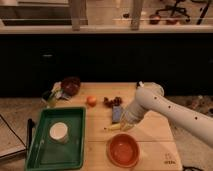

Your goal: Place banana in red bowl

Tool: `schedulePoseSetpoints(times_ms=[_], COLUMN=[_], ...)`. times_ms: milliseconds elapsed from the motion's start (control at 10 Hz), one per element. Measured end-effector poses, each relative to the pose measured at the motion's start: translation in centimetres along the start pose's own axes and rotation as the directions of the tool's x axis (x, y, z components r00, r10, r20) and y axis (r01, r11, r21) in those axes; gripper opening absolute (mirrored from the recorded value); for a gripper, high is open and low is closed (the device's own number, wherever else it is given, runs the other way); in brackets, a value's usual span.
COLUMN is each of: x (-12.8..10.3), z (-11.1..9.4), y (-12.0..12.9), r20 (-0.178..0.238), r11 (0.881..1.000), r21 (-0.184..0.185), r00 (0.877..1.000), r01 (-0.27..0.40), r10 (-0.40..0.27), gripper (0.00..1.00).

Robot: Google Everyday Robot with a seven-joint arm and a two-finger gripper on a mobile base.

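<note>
The banana (112,128) is a small slim yellow fruit held in my gripper over the wooden table, just above the red bowl (123,150), a shallow orange-red bowl near the table's front edge. My gripper (124,123) is at the end of the white arm (155,106), which reaches in from the right. It is low over the table at the banana's right end. The arm's wrist hides the gripper's tip and the right end of the banana. The bowl is empty.
A green tray (75,145) holding a white cup (59,132) lies at the left. A small dark maroon bowl (70,85) stands at the back left. An orange fruit (91,101), dark fruits (114,101) and a blue object (117,114) sit mid-table.
</note>
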Motion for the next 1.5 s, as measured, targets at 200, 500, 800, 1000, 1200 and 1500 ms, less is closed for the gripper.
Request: schedulePoseSetpoints(times_ms=[200,500,800,1000,1200,1500], x=[-0.1,0.3,0.6,1.0,1.1,1.5], z=[0.3,0.6,1.1,1.2,1.4,1.5], y=[0.5,1.4,2.2,2.7,2.9,3.6], r20=[0.000,-0.002,0.002,0.002,0.007,0.009], r11=[1.000,1.000,0.999,0.997,0.995,0.992], r21=[-0.011,-0.029,-0.050,-0.066,-0.084,-0.105], r00=[1.000,1.000,1.000,1.000,0.999,0.998], r01=[0.003,0.006,0.020,0.029,0.047,0.067], r10=[-0.003,-0.006,-0.020,-0.029,-0.047,-0.066], gripper=[0.01,0.01,0.01,0.01,0.01,0.01])
